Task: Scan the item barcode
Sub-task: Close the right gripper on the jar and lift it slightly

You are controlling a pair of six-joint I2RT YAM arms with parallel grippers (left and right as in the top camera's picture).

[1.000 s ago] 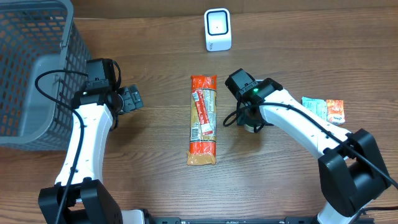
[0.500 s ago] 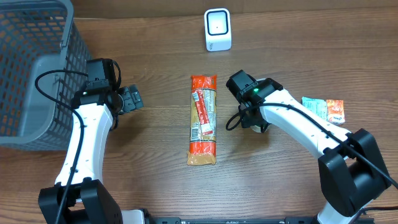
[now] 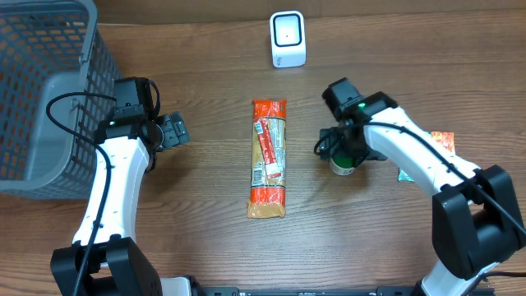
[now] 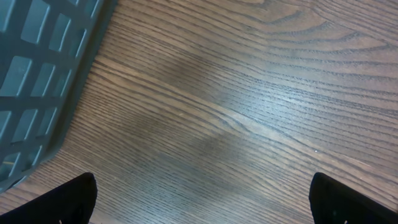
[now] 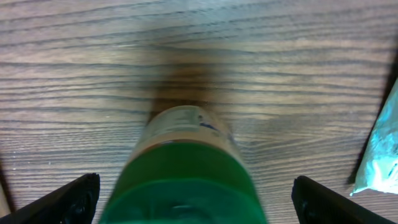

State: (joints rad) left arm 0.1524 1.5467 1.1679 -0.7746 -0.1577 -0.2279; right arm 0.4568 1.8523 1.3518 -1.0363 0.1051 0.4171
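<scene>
A small jar with a green lid (image 3: 342, 165) stands upright on the wooden table, right of centre. My right gripper (image 3: 340, 150) hangs over it, open. In the right wrist view the green lid (image 5: 186, 193) fills the gap, and both black fingertips (image 5: 68, 199) stand well clear of its sides. A long orange packet (image 3: 269, 159) lies flat in the middle with its label up. The white scanner (image 3: 288, 39) stands at the back. My left gripper (image 3: 174, 130) is open above bare wood (image 4: 205, 124), beside the basket.
A grey mesh basket (image 3: 41, 90) fills the left back corner, and its wall (image 4: 37, 68) shows in the left wrist view. Small flat sachets (image 3: 445, 141) lie at the right, partly under my right arm; one pale sachet (image 5: 379, 149) lies close to the jar.
My right gripper has opened wide and let go of the jar, and the arm has shifted right. The jar's green lid now shows. The left arm has not moved.
</scene>
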